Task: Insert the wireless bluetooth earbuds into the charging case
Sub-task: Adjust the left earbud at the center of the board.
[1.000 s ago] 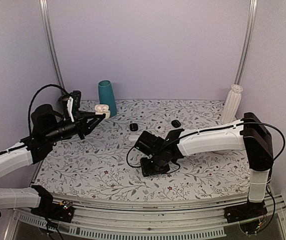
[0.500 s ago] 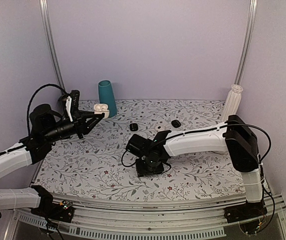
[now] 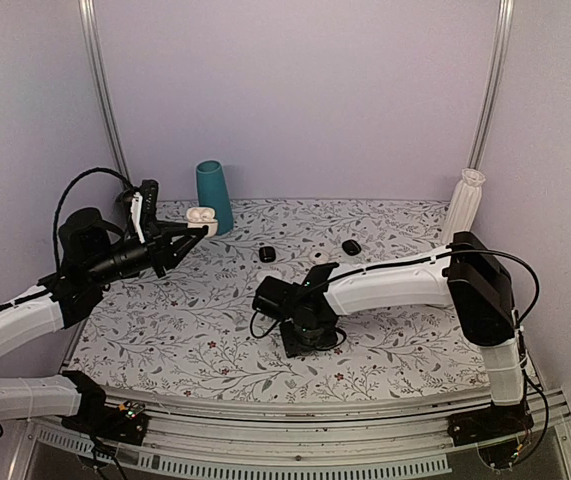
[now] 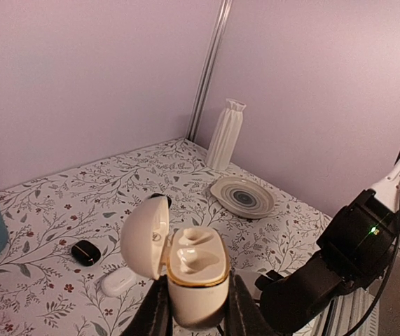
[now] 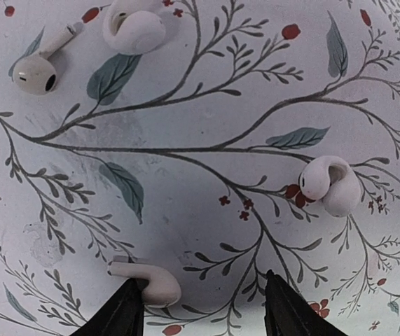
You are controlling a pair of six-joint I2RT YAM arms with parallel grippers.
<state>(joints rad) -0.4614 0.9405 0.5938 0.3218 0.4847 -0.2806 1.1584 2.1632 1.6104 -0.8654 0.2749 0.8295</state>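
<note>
**A:** Where the left gripper (image 3: 202, 228) hangs beside the teal cup (image 3: 214, 195) in the top view, what does it hold?

**B:** The charging case (image 3: 202, 214), clamped above the table (image 3: 165, 330). The right gripper (image 3: 305, 338) sits low at mid-table.

**A:** Left wrist?

**B:** The case stands upright between the closed fingers, lid swung open, both sockets showing.

**A:** Right wrist?

**B:** Its fingers are parted and grip nothing. One earbud (image 5: 147, 285) lies just beside a fingertip. Two more lie well apart, towards the top left corner, and another on the right.
</note>
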